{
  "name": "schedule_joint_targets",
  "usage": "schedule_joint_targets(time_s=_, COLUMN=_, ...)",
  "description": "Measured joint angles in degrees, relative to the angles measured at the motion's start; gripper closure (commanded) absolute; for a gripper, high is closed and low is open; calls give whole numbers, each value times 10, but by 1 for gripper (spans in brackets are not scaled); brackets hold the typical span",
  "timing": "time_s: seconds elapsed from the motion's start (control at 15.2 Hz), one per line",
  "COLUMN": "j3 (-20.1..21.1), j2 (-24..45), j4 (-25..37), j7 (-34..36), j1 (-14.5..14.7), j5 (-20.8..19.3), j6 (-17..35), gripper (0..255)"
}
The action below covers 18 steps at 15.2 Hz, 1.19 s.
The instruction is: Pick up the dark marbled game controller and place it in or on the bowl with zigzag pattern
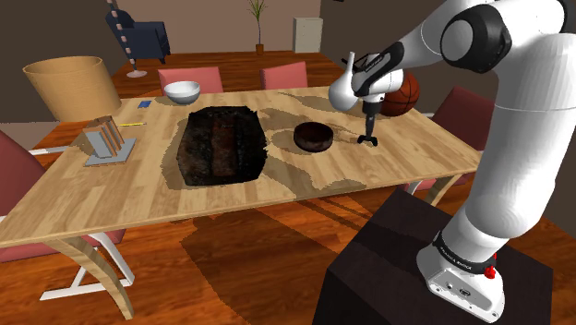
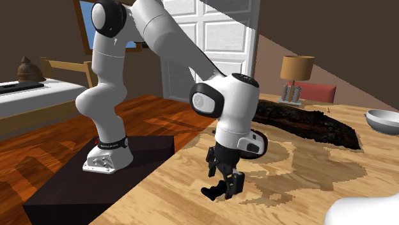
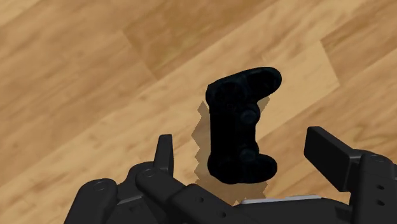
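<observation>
Controller (image 3: 243, 121), dark, lies flat on the wooden table (image 1: 111, 198), towards the side nearest the stand. Gripper (image 3: 239, 137) hangs low over it, jaws wide apart, one finger on each side of its body, gripping nothing. The straddle looks set for closing across the narrow width, I judge. Dark bowl (image 1: 314, 136) sits near on the table and is likely the target, though I can't make out its pattern.
</observation>
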Motion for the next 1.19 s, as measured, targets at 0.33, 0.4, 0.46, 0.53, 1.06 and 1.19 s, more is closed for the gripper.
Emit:
schedule_joint_targets(time_s=0.33, j3=3, j2=11, j4=-6, j7=-5, j1=-3, j5=6, j6=15, gripper=0)
schedule_joint_targets(time_s=0.4, j3=3, j2=11, j4=-6, j7=-6, j1=-3, j5=6, j6=16, gripper=0)
schedule_joint_targets(time_s=0.46, j3=3, j2=11, j4=-6, j7=-6, j1=-3, j5=6, j6=16, gripper=0)
schedule_joint_targets(time_s=0.53, j3=3, j2=11, j4=-6, j7=-6, j1=-3, j5=6, j6=16, gripper=0)
schedule_joint_targets(time_s=1.06, j3=3, j2=11, j4=-6, j7=-6, j1=-3, j5=6, j6=16, gripper=255)
schedule_joint_targets(time_s=1.19, j3=3, j2=11, j4=-6, j7=-6, j1=-3, j5=6, j6=16, gripper=255)
